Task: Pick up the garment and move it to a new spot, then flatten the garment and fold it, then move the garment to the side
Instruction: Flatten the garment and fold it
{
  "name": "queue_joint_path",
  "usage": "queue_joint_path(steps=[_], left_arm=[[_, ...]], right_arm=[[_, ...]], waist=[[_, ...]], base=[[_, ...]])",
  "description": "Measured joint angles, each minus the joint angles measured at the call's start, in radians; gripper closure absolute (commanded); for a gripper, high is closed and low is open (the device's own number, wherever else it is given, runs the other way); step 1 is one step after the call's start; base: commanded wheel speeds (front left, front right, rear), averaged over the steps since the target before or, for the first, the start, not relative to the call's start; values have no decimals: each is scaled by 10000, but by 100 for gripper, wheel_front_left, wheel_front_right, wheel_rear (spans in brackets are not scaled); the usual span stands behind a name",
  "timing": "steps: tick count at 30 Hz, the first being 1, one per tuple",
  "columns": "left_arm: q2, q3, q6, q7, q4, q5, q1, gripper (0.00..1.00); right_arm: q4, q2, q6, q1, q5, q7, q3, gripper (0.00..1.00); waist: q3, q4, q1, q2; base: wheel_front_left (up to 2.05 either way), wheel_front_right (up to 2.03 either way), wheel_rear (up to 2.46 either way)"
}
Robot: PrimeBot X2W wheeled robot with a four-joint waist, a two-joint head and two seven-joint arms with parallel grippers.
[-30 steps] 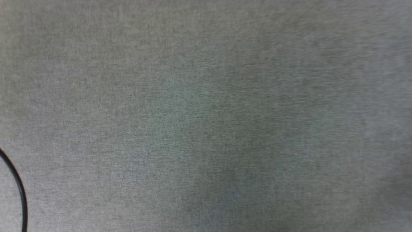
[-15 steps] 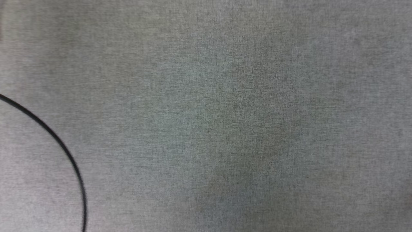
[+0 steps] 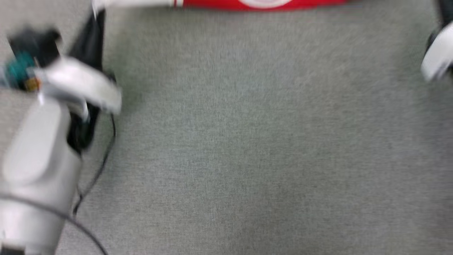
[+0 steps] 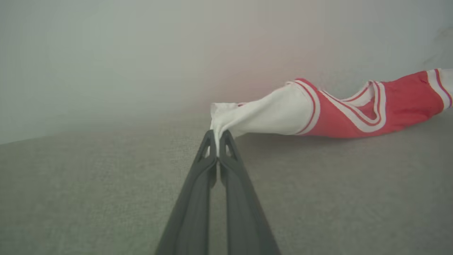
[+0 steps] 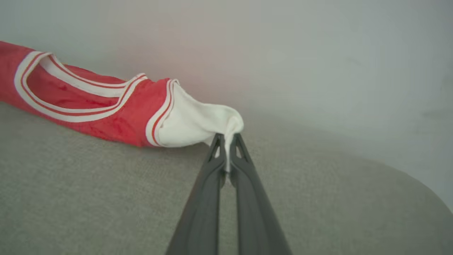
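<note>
The garment (image 3: pixel 212 3), a red jersey with white sleeve panels and striped trim, is stretched along the top edge of the head view. My left gripper (image 4: pixel 216 137) is shut on the tip of one white sleeve, with the red body (image 4: pixel 336 118) trailing off to the right on the grey surface. The right gripper (image 5: pixel 228 141) is shut on the other white sleeve, the red body (image 5: pixel 102 106) lying to its left. In the blurred head view the left gripper (image 3: pixel 96 12) reaches up to the sleeve's end. Lettering and number are hidden.
The grey cloth surface (image 3: pixel 247 141) spreads below the garment. A thin black cable (image 3: pixel 102 163) hangs beside my pale left forearm (image 3: pixel 39 156). My right arm's pale wrist (image 3: pixel 437 56) sits at the right edge. A plain pale wall (image 4: pixel 141 53) rises behind.
The head camera has moved: earlier it showed grey cloth and a curved black cable. Now both arms and the garment's lower edge are in it.
</note>
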Motion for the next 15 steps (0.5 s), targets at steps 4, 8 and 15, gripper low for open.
queue_joint_path(steps=[4, 8, 15], left_arm=[[322, -75, 123, 84, -614, -167, 1936, 100], [619, -113, 380, 472, -1371, -435, 3515, 100], [1229, -33, 988, 1064, -2917, -882, 5959, 100]], right_arm=[[-612, -374, 2, 1798, 600, 82, 353, 100], [-1160, -688, 2, 3313, 1379, 82, 196, 100], [-2247, -1453, 6, 5444, 2322, 508, 629, 100]], waist=[[-877, -108, -1, 0], [-1656, -230, -2, 0], [-2722, -465, -2, 0]], base=[[0, 0, 0], [0, 0, 0], [0, 0, 0]])
